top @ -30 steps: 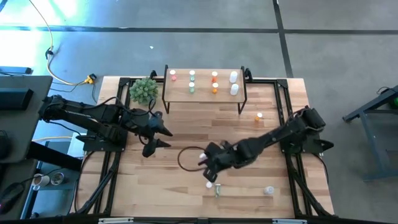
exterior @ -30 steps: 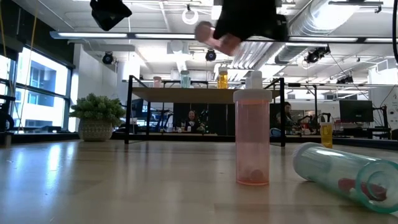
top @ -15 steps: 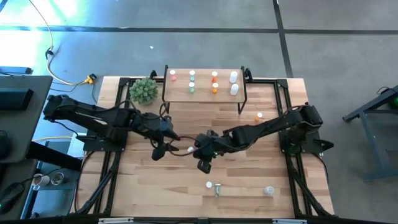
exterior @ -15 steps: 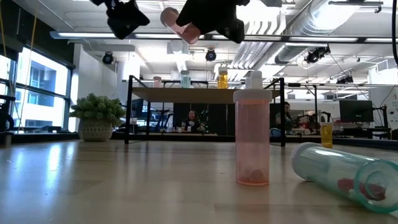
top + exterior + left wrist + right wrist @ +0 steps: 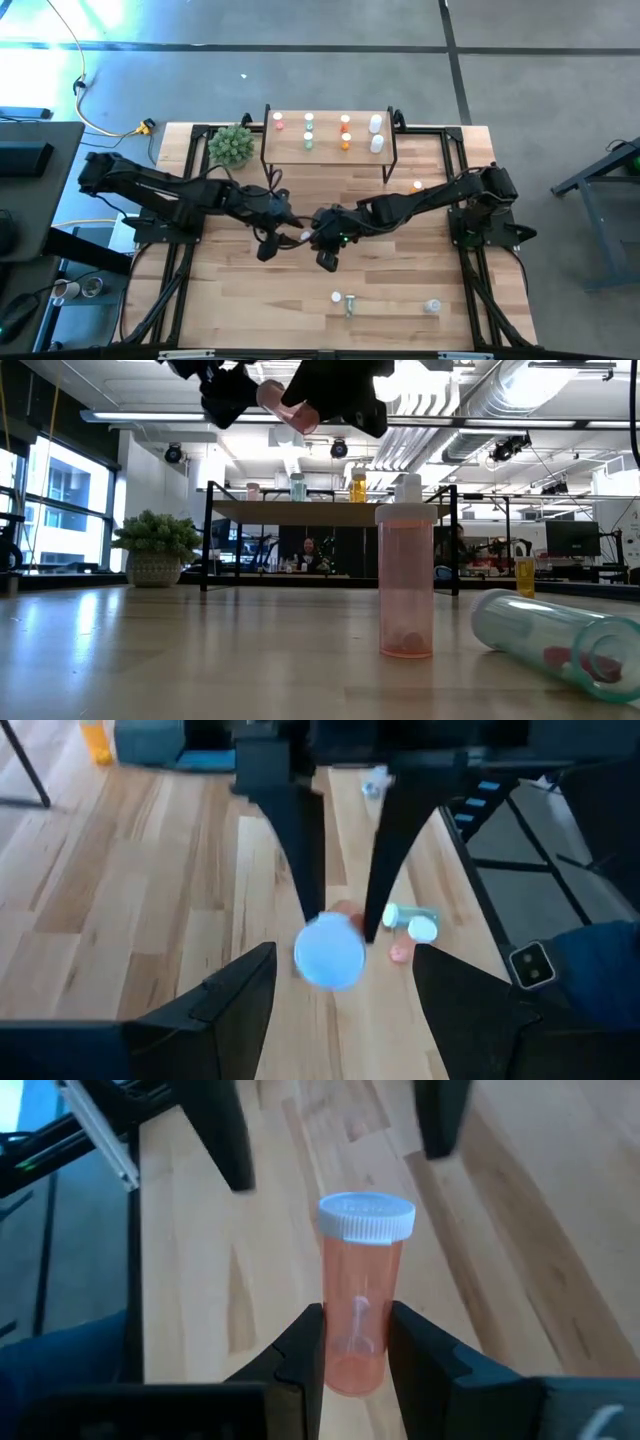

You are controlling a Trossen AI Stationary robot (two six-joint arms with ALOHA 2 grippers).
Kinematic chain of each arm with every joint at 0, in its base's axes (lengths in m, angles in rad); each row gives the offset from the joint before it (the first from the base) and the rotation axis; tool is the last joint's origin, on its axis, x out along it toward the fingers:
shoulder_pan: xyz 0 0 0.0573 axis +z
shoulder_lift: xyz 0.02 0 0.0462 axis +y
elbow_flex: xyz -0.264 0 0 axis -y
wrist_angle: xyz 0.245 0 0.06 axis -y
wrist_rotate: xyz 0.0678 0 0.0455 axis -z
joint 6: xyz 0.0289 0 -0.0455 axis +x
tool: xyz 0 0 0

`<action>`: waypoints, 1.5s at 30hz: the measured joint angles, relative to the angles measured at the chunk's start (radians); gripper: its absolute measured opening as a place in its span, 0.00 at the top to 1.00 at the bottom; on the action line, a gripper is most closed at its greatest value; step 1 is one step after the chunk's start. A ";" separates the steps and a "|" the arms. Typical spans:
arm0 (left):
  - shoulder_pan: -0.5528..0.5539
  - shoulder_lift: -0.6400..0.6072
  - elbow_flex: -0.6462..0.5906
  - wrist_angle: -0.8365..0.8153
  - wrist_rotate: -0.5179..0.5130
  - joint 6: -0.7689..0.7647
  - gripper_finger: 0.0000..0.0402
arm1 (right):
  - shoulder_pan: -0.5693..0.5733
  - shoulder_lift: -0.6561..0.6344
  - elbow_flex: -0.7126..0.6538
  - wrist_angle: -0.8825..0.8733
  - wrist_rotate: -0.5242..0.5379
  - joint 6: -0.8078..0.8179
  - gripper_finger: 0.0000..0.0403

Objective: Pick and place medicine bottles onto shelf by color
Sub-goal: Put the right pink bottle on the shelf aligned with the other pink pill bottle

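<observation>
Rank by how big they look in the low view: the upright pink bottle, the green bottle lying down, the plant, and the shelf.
1. shelf, widest though far away
2. lying green bottle and upright pink bottle, about alike; both sit near the camera, so that inflates them
3. plant

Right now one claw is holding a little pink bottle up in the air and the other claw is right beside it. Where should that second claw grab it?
Probably at the white cap end. The right gripper is shut on the lower body of the pink bottle, so only the capped end sticks out free. The left gripper, open, already faces that cap, so it could come straight on along the bottle's axis and close just behind the cap.
</observation>
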 joint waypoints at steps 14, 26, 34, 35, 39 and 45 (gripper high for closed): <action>0.042 0.053 0.002 0.047 0.031 0.008 0.43 | -0.003 0.000 0.000 0.017 -0.025 -0.025 0.80; 0.053 0.075 0.001 0.043 0.099 -0.009 0.44 | -0.006 0.000 0.000 0.018 -0.025 -0.029 0.80; 0.053 0.076 0.001 0.045 0.131 -0.010 0.56 | -0.006 0.000 0.000 0.018 -0.025 -0.029 0.80; 0.053 0.076 0.001 0.046 0.130 -0.010 0.58 | -0.006 0.000 0.000 0.018 -0.025 -0.029 0.80; 0.053 0.076 0.001 0.047 0.130 -0.002 0.65 | -0.006 0.000 0.000 0.018 -0.025 -0.026 0.80; 0.053 0.076 0.001 0.047 0.129 -0.001 0.71 | -0.006 0.000 0.000 0.018 -0.025 -0.026 0.80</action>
